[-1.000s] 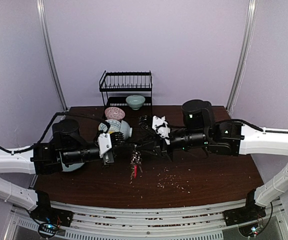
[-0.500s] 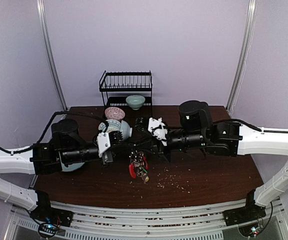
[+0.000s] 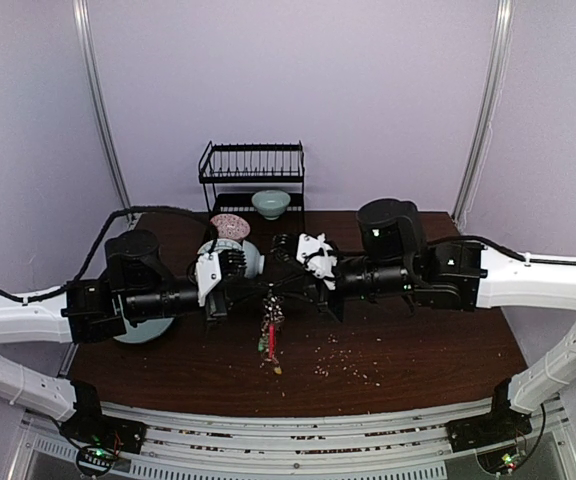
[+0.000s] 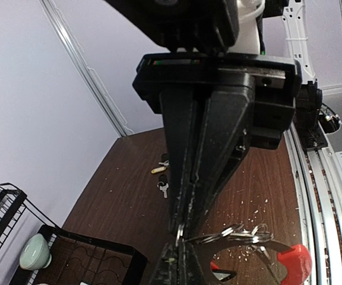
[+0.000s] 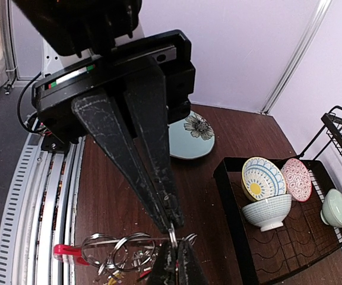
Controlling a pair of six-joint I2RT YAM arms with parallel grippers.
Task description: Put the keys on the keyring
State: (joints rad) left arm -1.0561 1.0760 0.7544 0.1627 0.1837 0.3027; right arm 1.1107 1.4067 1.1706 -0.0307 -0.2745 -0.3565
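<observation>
The left gripper [image 3: 254, 293] and the right gripper [image 3: 286, 288] met tip to tip above the middle of the brown table [image 3: 418, 350]. Both were squeezed shut on the thin keyring [image 3: 271, 318], one from each side. Its red clip [image 4: 293, 262] hung down under them, up off the table. A few loose keys [image 4: 161, 179] lay on the table, away from the ring.

Rack [image 5: 225, 199]: black. In rack: blue-yellow bowl [image 5: 263, 177], ring pattern; pink bowl [image 5: 296, 178], tiny dots; light blue bowl [image 5: 267, 212], thin lines; green bowl [image 5: 336, 209], pale, plain. Beside rack: plate [image 5: 189, 142], pale blue, dark flower. Under rack: table [image 5: 117, 184], dark brown. Behind rack: wall [image 5: 248, 47], pale purple. Near rack: keyring [image 5: 120, 252], silver rings, red clip [image 5: 69, 250].
</observation>
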